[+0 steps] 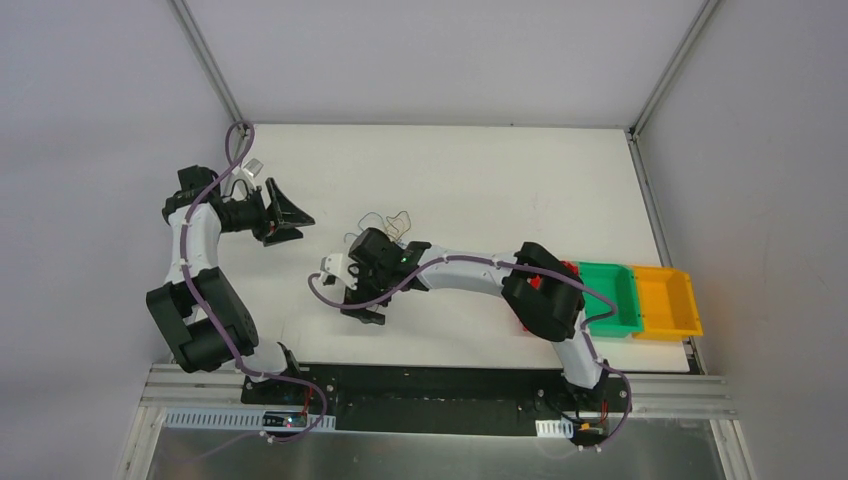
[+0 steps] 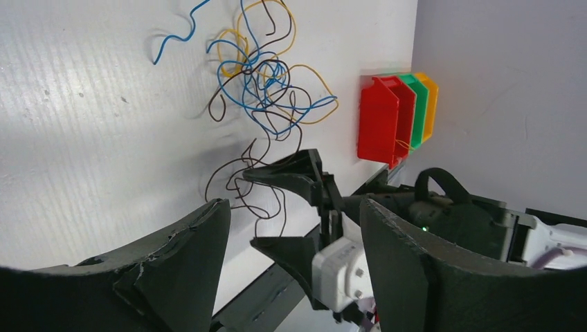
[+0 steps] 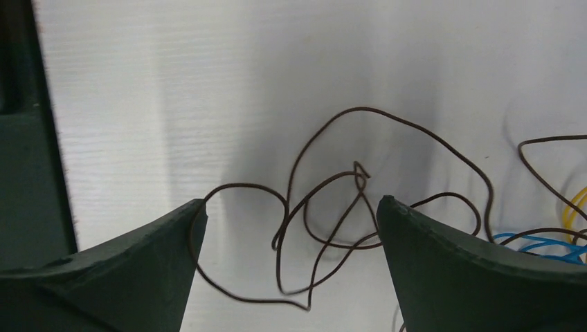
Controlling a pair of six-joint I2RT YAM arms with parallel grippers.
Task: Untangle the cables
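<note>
Cables [image 2: 266, 79]: one loose snarl of blue, yellow-orange and dark strands, lying flat on the white table [image 2: 83, 138] near its middle, well apart from the bins [image 2: 381, 121] at the right edge. One blue end trails free of the heap. A dark brown wire [image 3: 358, 171] strays out in open loops on the side nearest the right arm.

Right gripper [image 3: 292, 202]: fingers spread wide, nothing pinched. It hangs low over that dark stray, whose loops lie on the table between the two fingers. Cannot tell whether the wire brushes a fingertip. Likely reason for the stance: the stray is the easiest strand to take alone, since it lies clear of the blue and yellow crossings.

Left gripper [image 1: 303, 226]: fingers apart too, empty, off to the left of the heap and pointed toward it. Probably placed there as an anchor or for an opposing pull.

Judgement: sorting barely begun, and the heap is knotted through its middle. The next move calls for a pinch on one strand only, then a slow draw away from the heap. Risk: the thin springy wire slips out, or drags the whole snarl along
</note>
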